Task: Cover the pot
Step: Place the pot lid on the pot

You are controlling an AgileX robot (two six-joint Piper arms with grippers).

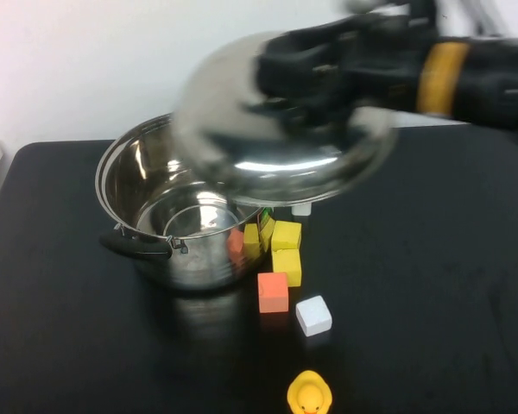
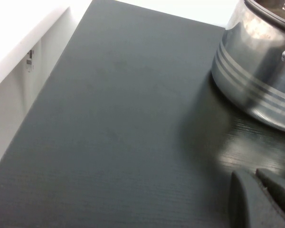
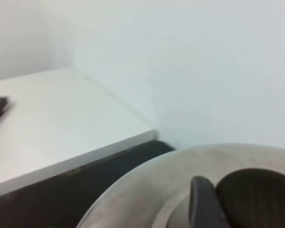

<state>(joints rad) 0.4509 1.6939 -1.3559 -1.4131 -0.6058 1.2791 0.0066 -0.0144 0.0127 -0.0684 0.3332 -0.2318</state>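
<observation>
The large steel pot [image 1: 177, 226] stands open on the black table, left of centre, with a black side handle [image 1: 136, 245] facing me. My right gripper [image 1: 298, 86] is shut on the black knob [image 3: 254, 197] of the domed steel lid [image 1: 281, 138] and holds it in the air, tilted, above the pot's far right rim. In the right wrist view one finger [image 3: 203, 202] presses against the knob. My left gripper [image 2: 256, 190] is out of the high view; its fingers lie close together well above the table, away from the pot.
Small blocks lie right of the pot: yellow ones [image 1: 286, 250], an orange one [image 1: 273, 291], a white one [image 1: 313, 315]. A yellow rubber duck [image 1: 310, 395] sits at the front edge. A white wall stands behind the table.
</observation>
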